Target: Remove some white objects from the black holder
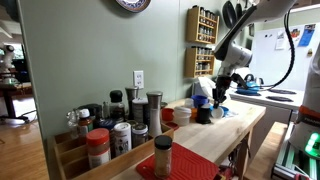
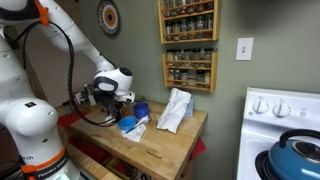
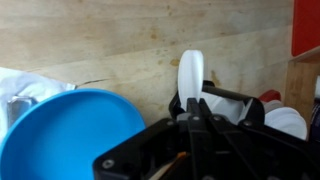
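**A:** Where is the tool now?

**B:** Low beside the black holder, which sits on the bench just beside the blue bowl. The jaws are together, and a thin white piece stands upright right at their tips. It looks pinched between them.

**A:** Any others left?

**B:** Yes, more white pieces show at the holder's other side in the wrist view.

**A:** So how should the next move go?

**B:** The piece is already out of the holder, I'd say, so it only needs lowering to the table. Go slowly, because a thin, smooth piece can slip from a tip pinch. Keep it clear of the bowl and set it down on bare wood.
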`<action>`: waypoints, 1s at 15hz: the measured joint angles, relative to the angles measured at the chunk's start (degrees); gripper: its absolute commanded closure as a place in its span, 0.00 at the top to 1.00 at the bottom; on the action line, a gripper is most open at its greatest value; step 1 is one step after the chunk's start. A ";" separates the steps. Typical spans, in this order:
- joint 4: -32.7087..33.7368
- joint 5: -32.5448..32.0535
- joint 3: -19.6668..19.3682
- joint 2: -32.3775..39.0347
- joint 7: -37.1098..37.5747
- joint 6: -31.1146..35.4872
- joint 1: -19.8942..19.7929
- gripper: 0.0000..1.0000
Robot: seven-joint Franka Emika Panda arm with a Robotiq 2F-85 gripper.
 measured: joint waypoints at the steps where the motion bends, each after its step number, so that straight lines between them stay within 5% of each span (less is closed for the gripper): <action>1: 0.00 0.77 0.14 0.55 -1.06 0.87 0.00 0.00; 15: 0.00 3.85 2.26 7.13 -2.12 11.60 0.26 0.00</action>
